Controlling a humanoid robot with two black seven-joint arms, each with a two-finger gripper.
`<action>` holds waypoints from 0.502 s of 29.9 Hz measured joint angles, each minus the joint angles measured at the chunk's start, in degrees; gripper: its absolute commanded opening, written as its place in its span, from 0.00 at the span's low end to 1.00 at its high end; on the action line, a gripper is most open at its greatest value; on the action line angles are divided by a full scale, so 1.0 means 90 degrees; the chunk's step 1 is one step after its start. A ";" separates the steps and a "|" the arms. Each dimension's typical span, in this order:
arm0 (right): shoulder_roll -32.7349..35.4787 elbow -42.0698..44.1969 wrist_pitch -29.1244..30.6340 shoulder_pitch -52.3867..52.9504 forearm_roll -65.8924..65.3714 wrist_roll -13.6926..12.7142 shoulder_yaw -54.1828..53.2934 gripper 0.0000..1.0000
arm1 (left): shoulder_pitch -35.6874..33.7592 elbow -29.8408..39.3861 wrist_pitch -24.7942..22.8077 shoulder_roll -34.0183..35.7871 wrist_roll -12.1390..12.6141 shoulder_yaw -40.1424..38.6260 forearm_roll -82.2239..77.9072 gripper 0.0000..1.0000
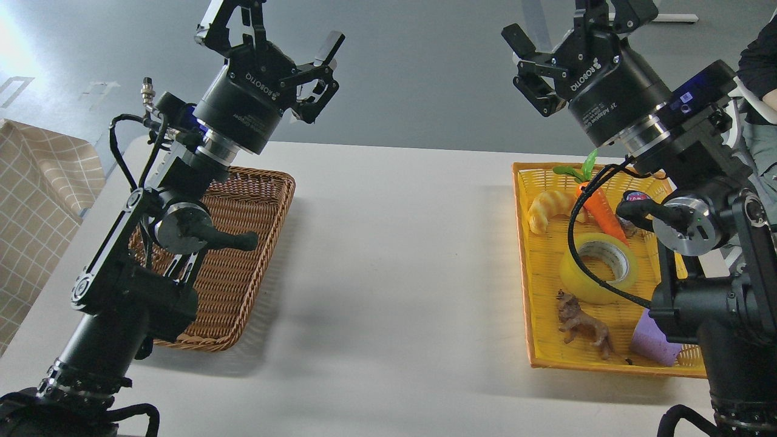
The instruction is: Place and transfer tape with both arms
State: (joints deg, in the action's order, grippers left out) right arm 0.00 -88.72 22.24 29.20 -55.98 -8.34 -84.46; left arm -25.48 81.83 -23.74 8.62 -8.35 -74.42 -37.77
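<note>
**Both arms raised, tape waiting in the yellow basket**

The tape (pixel 598 267) lay on its side in the yellow basket (pixel 525 255) at the right of the white worktop (pixel 394 273), its cardboard core facing up. A croissant (pixel 549 209) and a toy carrot (pixel 598 203) sat just behind it, a small brown toy animal (pixel 584 325) just in front, and a purple foam block (pixel 652 343) near the basket's front corner. The brown wicker basket (pixel 255 200) at the left showed nothing inside where the arm did not cover it.

Neither arm had engaged. The right gripper (pixel 549 45) hung high above the far edge of the worktop with its fingers spread wide and holding nothing; the left gripper (pixel 285 42) was likewise raised, fingers wide and empty.

The step in hand appeared to be the right arm's reach for the roll. To do it well, the fingers should probably come straight down with one inside the core and one outside the wall, since the full roll looked broad for the opening. The descent needed to stay clear of the carrot and the toy animal. The right arm's own black cable (pixel 576 255), hanging in the air above the roll, could snag, so it deserved watching.
</note>
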 measured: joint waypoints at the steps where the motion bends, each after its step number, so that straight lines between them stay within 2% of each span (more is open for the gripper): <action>1: 0.0000 -0.0005 0.0000 -0.0001 0.0000 0.0000 0.0000 1.00 | 0.0000 0.0000 0.0002 0.0000 0.0000 0.0001 -0.0002 0.98; 15: 0.0000 -0.0006 0.0000 -0.0017 0.0001 0.0000 0.0019 1.00 | 0.0006 0.0010 0.0015 -0.0038 -0.0008 -0.0003 0.0005 0.98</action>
State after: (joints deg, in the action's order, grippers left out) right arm 0.00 -88.77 22.24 29.05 -55.98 -8.34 -84.29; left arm -25.42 81.92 -23.61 8.28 -8.42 -74.45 -37.73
